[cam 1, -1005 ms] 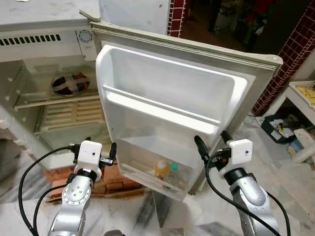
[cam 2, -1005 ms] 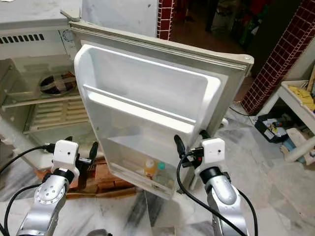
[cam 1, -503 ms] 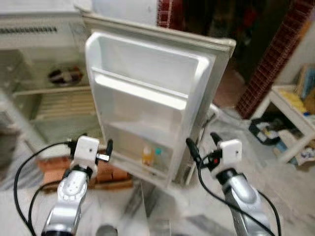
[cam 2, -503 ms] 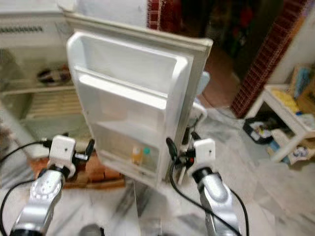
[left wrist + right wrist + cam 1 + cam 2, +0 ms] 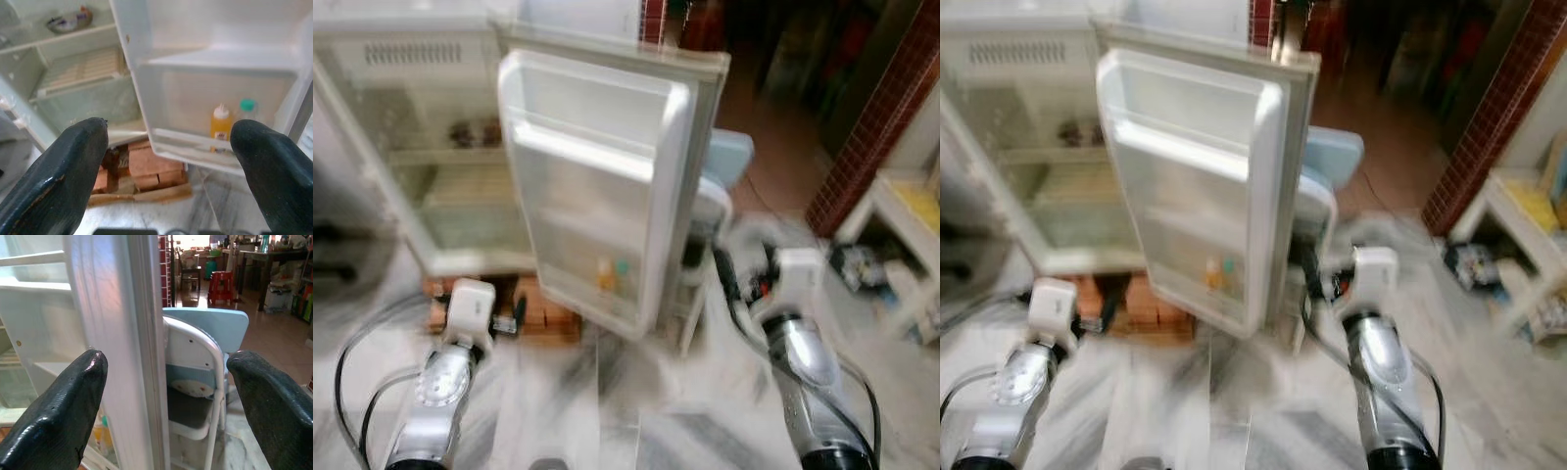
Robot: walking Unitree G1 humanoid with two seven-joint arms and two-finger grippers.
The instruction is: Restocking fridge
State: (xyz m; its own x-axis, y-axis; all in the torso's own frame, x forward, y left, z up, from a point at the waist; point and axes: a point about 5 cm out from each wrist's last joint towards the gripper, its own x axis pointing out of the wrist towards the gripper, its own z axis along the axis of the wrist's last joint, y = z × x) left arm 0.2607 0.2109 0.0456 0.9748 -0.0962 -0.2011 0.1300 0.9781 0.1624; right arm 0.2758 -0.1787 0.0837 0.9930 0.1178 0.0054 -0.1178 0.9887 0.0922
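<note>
I stand on a grey marbled floor [image 5: 626, 421] before an open fridge [image 5: 431, 147], which rests on bricks [image 5: 146, 166]; red brick walls [image 5: 881, 108] lie to my right. The fridge door [image 5: 597, 176] holds two bottles in its lowest shelf: one orange bottle [image 5: 221, 122], one green-capped bottle [image 5: 247, 108]. One plate [image 5: 68, 20] sits on an inner shelf. One pale blue chair [image 5: 205, 362] stands behind the door. My left end effector [image 5: 166, 161] is spread, empty, facing the door shelf; my right end effector [image 5: 166, 396] is spread, empty, at the door's edge. The view has swung since before, so the door now looks narrower and the chair appears.
</note>
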